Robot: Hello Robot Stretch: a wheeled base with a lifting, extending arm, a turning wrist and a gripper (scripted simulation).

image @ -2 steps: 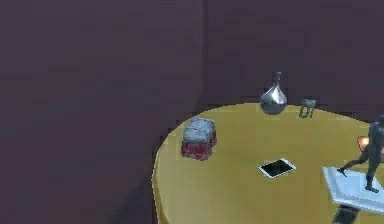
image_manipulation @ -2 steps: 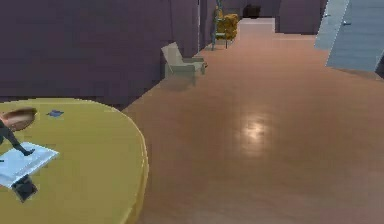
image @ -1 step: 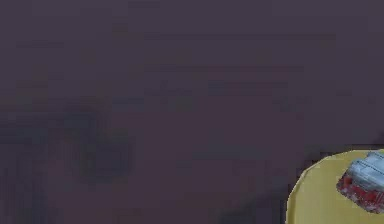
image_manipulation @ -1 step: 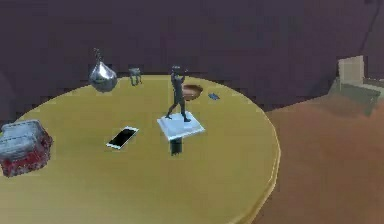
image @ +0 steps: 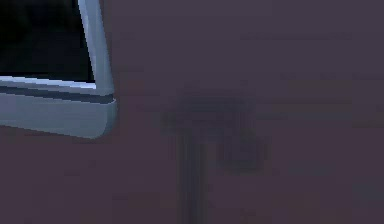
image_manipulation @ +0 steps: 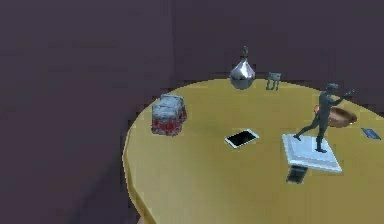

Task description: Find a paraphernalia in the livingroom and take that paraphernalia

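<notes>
Paraphernalia: we cannot tell which.
Table [image_manipulation: 200, 172]: round, yellow; statue [image_manipulation: 322, 120] near its edge.
Walls [image_manipulation: 80, 60]: dark purple.
Gripper: we cannot tell.

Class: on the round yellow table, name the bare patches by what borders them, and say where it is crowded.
Bare: the table toward the picture's bottom, below the red-and-grey box and phone; also between phone and silver ornament. Crowded: around the statue.
</notes>
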